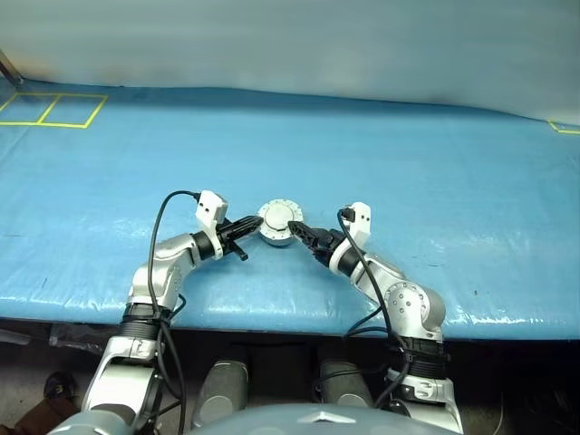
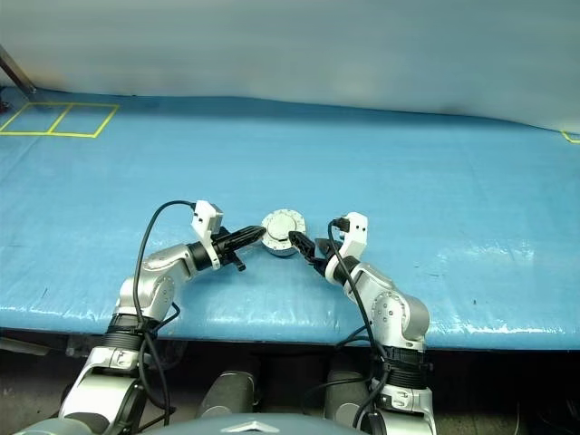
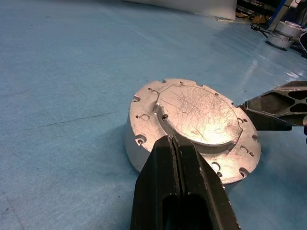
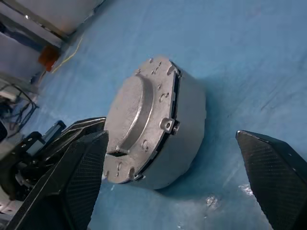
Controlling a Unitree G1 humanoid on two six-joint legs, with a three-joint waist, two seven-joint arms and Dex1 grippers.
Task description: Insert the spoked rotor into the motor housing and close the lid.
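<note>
Though scratched, round metal lid [image 3: 199, 115] sits closed.

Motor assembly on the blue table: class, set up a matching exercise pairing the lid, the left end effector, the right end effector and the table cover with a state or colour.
Things:
1. lid
2. left end effector
3. right end effector
4. table cover

States:
A. fingers spread wide apart
B. blue
C. closed flat on the motor housing
D. fingers pressed together

Pairs: 1-C, 2-D, 3-A, 4-B
</note>
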